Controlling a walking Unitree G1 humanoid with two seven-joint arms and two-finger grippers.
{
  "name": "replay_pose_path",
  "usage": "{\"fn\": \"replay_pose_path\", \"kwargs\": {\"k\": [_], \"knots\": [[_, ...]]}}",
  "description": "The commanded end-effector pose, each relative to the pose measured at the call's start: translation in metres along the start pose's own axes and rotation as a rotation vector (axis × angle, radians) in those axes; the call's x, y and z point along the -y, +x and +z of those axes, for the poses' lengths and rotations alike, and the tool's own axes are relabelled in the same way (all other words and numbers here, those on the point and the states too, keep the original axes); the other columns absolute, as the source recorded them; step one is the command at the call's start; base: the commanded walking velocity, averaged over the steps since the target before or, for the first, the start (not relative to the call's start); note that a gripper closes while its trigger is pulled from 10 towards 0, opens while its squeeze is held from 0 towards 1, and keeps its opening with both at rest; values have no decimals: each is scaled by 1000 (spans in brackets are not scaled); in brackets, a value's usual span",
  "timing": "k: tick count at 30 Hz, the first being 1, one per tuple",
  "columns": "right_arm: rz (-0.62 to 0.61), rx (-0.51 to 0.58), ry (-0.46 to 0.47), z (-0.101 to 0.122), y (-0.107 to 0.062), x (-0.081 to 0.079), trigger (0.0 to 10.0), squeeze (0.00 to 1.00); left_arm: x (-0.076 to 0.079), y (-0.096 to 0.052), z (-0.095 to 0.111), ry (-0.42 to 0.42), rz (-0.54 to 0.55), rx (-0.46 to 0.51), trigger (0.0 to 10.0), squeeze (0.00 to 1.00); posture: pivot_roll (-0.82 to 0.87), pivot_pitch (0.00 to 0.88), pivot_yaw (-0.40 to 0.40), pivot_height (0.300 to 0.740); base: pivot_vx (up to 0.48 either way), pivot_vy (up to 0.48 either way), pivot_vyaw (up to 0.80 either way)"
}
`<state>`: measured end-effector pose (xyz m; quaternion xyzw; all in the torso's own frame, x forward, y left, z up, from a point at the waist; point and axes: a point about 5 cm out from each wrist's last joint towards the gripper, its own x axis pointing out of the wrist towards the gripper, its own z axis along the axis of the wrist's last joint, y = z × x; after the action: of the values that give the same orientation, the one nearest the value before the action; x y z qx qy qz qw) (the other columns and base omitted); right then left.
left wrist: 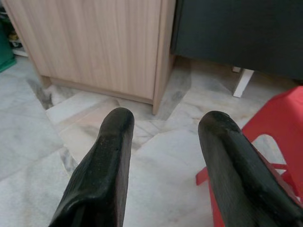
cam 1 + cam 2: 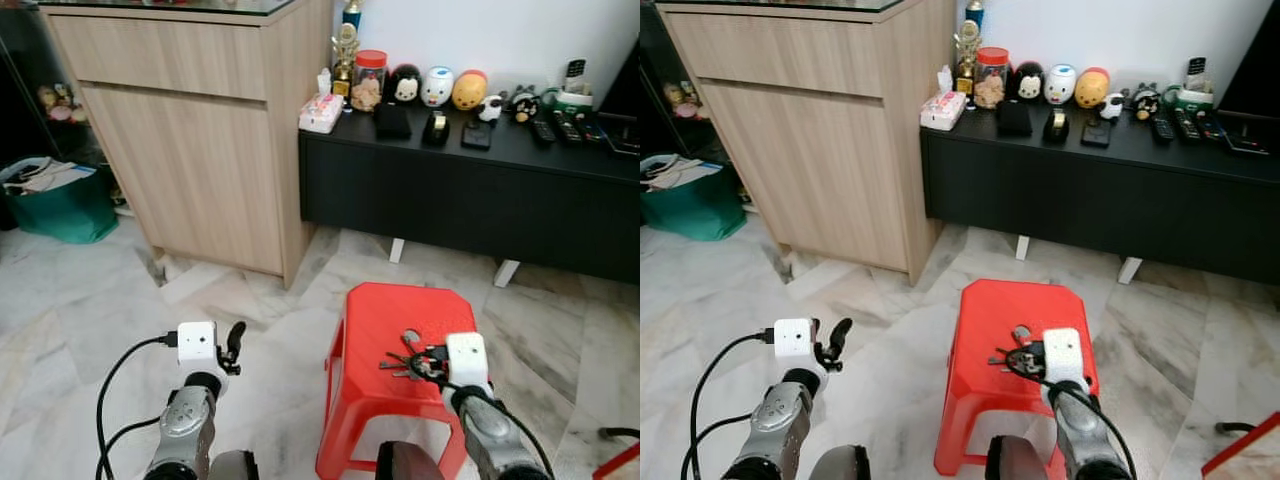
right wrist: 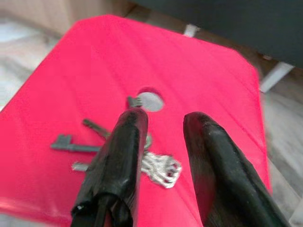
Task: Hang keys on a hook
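— While the bunch of silver metal keys [image 3: 156, 168] lies fanned on the near half of the red plastic stool [image 2: 385, 310], which arm is closer?

— The right gripper [image 3: 163, 120], fingers parted, empty, poised right above them; key shafts point left. The left gripper [image 1: 165, 125], also released, hangs well left over the white marble floor [image 2: 80, 300].

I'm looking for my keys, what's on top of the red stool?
A bunch of keys lies on the red stool, near its centre hole. The right hand hovers over them, open, and its fingers cover part of the bunch.
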<state>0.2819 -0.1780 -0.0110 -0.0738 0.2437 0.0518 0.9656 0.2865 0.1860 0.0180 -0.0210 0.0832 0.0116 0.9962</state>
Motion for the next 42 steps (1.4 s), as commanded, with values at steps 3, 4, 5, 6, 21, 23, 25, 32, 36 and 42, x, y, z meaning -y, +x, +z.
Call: {"fn": "replay_pose_path", "kwargs": {"k": [3, 4, 5, 6, 21, 23, 25, 32, 36, 42], "knots": [[34, -63, -30, -3, 1, 0, 10000, 1000, 2, -3, -4, 0, -7, -7, 10000, 0, 15, 5, -43, 599, 0, 0, 0], [34, -63, -30, -3, 1, 0, 10000, 1000, 2, -3, -4, 0, -7, -7, 10000, 0, 15, 5, -43, 599, 0, 0, 0], [48, -77, -61, -1, 3, -2, 10000, 1000, 4, -4, -5, -2, -13, -11, 10000, 0, 17, 9, -47, 599, 0, 0, 0], [48, -77, -61, -1, 3, -2, 10000, 1000, 4, -4, -5, -2, -13, -11, 10000, 0, 17, 9, -47, 599, 0, 0, 0], [75, -37, -64, 17, 9, -2, 10000, 0, 19, -17, 0, -27, -37, 79, 10000, 0, 35, 106, -102, 599, 0, 0, 0], [81, -35, -65, 17, 9, -2, 10000, 0, 20, -19, 1, -29, -37, 89, 10000, 0, 35, 118, -108, 599, 0, 0, 0], [104, -30, -73, 17, 9, -5, 10000, 0, 22, -23, 6, -35, -37, 115, 10000, 0, 40, 141, -117, 599, 0, 0, 0], [128, -31, -78, 18, 9, -5, 10000, 0, 26, -35, 20, -39, -40, 173, 10000, 0, 58, 190, -137, 599, 0, 0, 0], [145, -16, -91, 22, 10, -7, 10000, 0, 28, -38, 27, -39, -45, 195, 10000, 0, 62, 207, -141, 599, 0, 0, 0], [152, 16, -84, 32, 13, -8, 10000, 0, 31, -44, 34, -42, -46, 197, 10000, 0, 67, 226, -148, 599, 0, 0, 0]]}}
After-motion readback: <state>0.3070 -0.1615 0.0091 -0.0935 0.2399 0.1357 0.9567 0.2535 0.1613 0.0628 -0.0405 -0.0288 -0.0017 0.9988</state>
